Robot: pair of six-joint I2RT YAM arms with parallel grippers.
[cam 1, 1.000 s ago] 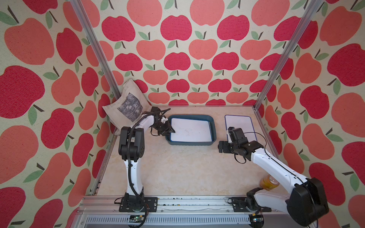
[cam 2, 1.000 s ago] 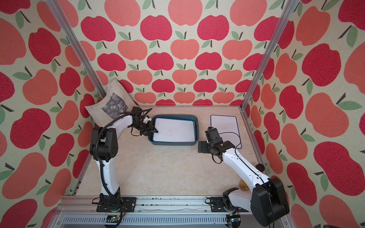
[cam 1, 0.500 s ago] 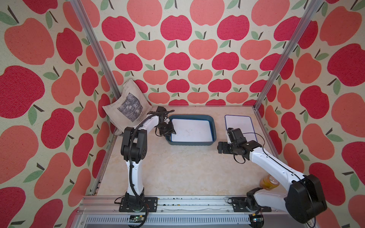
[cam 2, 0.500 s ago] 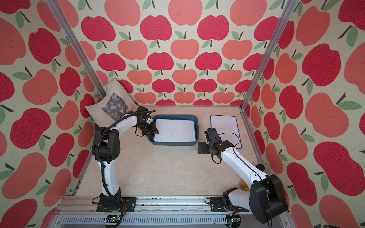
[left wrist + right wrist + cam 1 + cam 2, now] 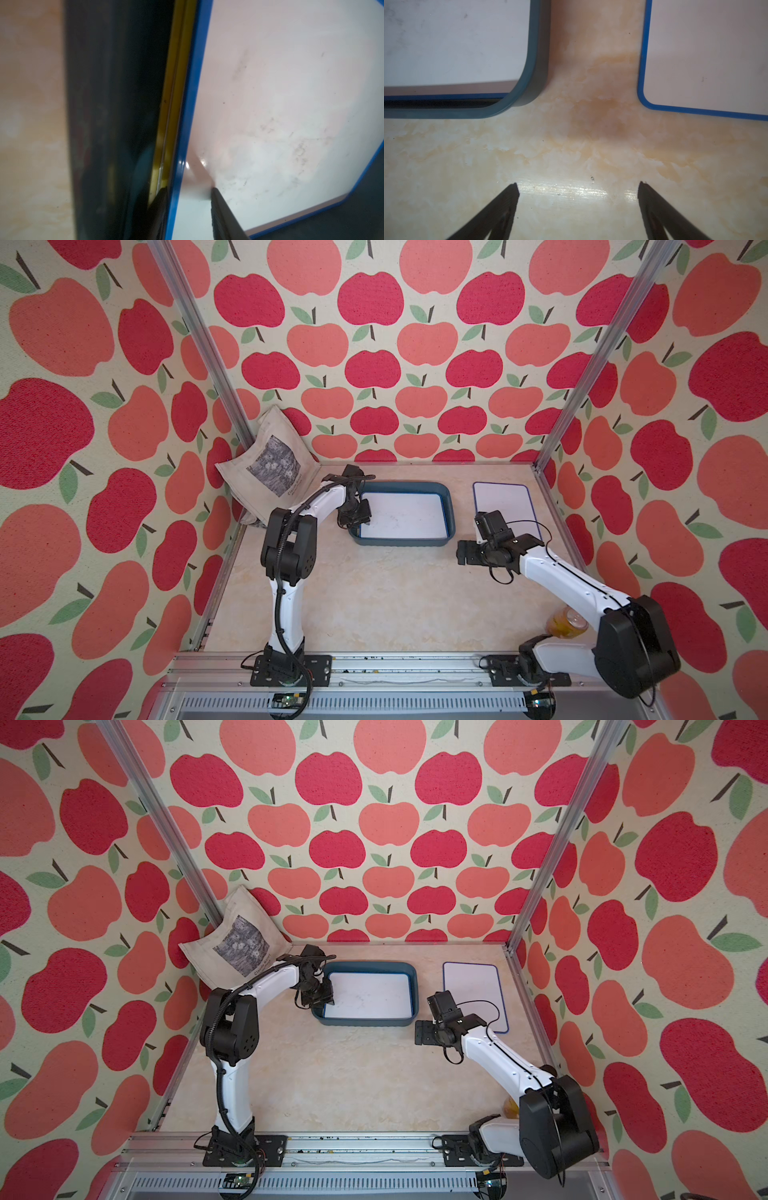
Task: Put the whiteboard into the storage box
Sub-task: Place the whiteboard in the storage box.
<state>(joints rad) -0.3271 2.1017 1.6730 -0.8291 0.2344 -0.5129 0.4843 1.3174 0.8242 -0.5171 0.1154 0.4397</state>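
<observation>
The dark teal storage box (image 5: 403, 540) lies at the back middle of the table, with a blue-framed whiteboard (image 5: 405, 516) inside it. At the box's left end, my left gripper (image 5: 359, 512) is part open around that board's edge. In the left wrist view one finger sits under the blue frame (image 5: 188, 104) and the other rests on the white face (image 5: 280, 93). A yellow edge (image 5: 178, 83) shows beneath the board. Another blue-framed whiteboard (image 5: 505, 506) lies flat at the back right. My right gripper (image 5: 578, 185) hangs open over bare table between the box (image 5: 533, 62) and this board (image 5: 706, 52).
A beige tote bag (image 5: 270, 464) leans in the back left corner beside my left arm. A yellow-orange jar (image 5: 567, 620) stands by my right arm's base. Apple-patterned walls and metal posts (image 5: 569, 385) close in three sides.
My left gripper has come down a little and turned, still over the box's left end, with the board's edge in it. My right gripper has stayed almost in place and is still open.
</observation>
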